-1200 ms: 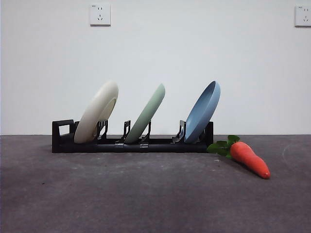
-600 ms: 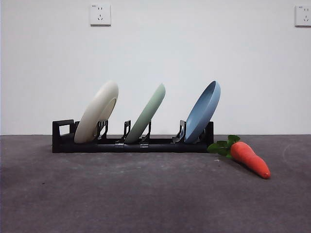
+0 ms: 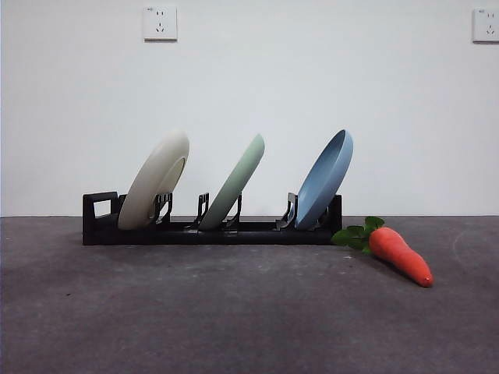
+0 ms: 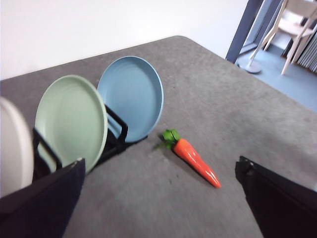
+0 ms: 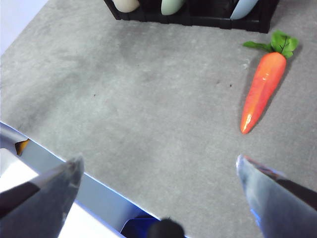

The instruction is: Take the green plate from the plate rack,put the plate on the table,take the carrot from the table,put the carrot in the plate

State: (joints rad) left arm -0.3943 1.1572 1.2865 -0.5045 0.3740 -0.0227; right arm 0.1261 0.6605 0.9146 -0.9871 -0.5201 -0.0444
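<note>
Where carrot [image 3: 400,255] lies, bare table [image 3: 234,312] around.

You have three round, shallow matte plates standing in one long, low black plate rack [image 3: 210,232]: one cream-white plate [image 3: 153,181], one pale sage-green plate [image 3: 233,181] and one light blue plate [image 3: 324,179]. You have one smooth orange tapered toy carrot [image 3: 399,255] with one tuft of green leaves, lying on one dark grey, rough table [image 3: 234,312]. On the white wall behind, you can count two white wall sockets [image 3: 160,23].
</note>
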